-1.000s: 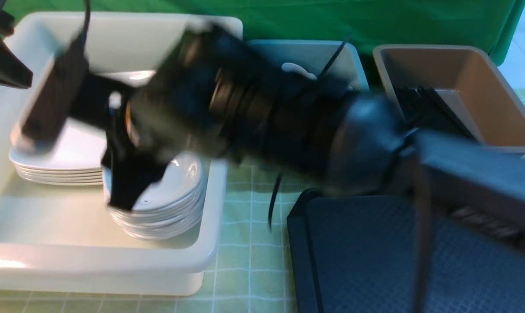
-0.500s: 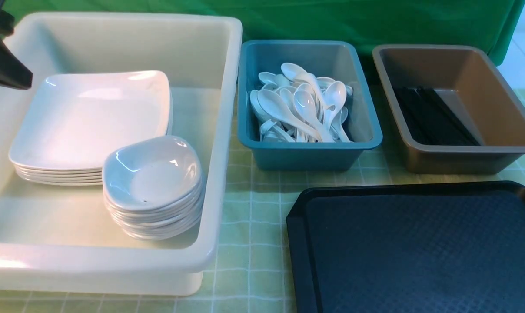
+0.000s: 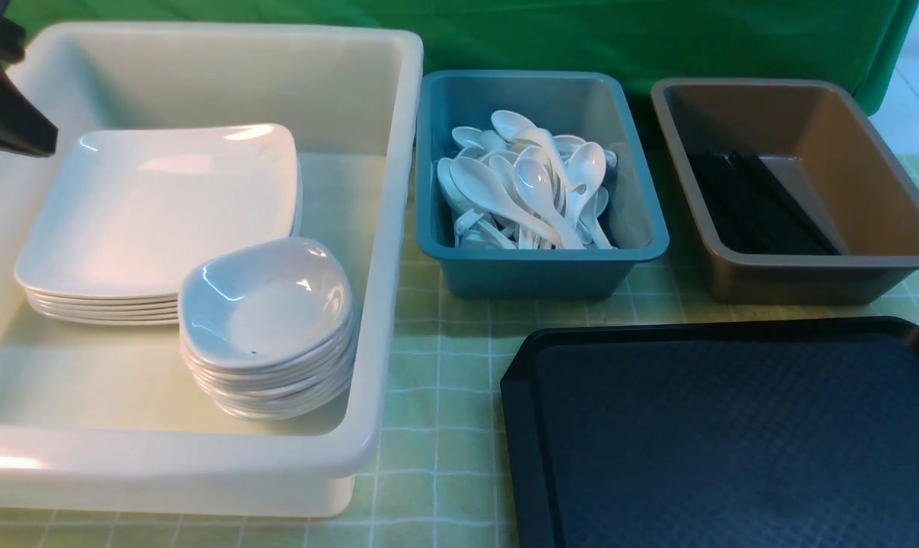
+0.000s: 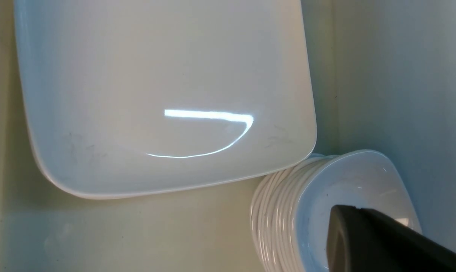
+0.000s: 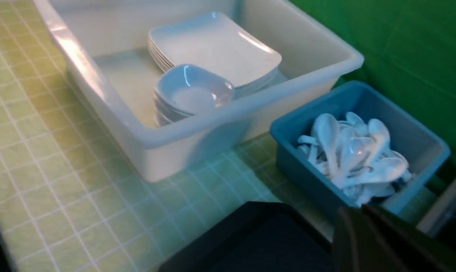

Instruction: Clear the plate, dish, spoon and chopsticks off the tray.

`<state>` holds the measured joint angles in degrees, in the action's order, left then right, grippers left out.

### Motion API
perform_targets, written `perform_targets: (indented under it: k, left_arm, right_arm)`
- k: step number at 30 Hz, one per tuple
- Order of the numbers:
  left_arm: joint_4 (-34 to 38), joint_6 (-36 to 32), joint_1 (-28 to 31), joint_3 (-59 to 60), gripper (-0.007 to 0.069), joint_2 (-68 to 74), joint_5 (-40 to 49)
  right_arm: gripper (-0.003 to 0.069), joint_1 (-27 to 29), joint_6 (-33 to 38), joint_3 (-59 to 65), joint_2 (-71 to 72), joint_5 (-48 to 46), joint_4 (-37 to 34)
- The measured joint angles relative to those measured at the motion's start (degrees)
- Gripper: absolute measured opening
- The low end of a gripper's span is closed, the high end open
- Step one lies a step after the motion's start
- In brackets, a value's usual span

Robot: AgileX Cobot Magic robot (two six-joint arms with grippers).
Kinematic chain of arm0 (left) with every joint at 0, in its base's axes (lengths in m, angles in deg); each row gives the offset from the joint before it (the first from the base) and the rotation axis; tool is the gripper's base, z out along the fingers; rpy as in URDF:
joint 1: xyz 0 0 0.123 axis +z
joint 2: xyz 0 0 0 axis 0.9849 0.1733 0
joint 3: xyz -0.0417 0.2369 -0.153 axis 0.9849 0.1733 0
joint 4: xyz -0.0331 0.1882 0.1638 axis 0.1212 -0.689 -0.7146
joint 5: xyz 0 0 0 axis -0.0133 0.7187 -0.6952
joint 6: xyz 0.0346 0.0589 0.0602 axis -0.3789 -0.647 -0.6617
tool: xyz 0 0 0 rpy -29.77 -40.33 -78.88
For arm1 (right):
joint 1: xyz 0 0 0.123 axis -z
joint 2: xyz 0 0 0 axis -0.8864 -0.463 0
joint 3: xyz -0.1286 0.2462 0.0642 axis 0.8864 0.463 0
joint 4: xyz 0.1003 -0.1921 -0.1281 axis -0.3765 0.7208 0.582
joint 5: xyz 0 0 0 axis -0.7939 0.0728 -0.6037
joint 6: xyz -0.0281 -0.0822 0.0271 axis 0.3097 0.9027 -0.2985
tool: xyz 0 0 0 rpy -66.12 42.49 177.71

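Our right hand is shut and empty, a dark wedge in its wrist view; a second ago that arm blurred across the front view, now it's gone from there. Left hand shut too, parked over the white tub at 10 o'clock. Tray at 5 o'clock, bare. We count one plate stack, one small dish stack touching it, spoons heaped in the teal tub, chopsticks in the brown tub. Counter wears green checked cloth; green backdrop behind.
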<state>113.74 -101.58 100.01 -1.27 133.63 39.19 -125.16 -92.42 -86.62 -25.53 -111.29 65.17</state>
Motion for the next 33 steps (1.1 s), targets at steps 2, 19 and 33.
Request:
perform_targets:
  k: [2, 19, 33]
  left_arm:
    - [0.0, 0.0, 0.0, 0.0, -0.0013, 0.0, 0.0]
    - [0.2, 1.4, 0.0, 0.0, -0.0013, -3.2, 1.1]
    - [-0.5, 6.6, 0.0, 4.9, -0.0013, -25.5, 1.4]
  right_arm:
    - [0.0, 0.0, -1.7, 11.9, 3.0, 13.4, -0.3]
    - [0.0038, -0.1, -4.0, 34.4, 4.0, 57.3, -0.4]
    - [0.0083, -0.8, -4.1, 34.4, 4.0, 57.6, -0.4]
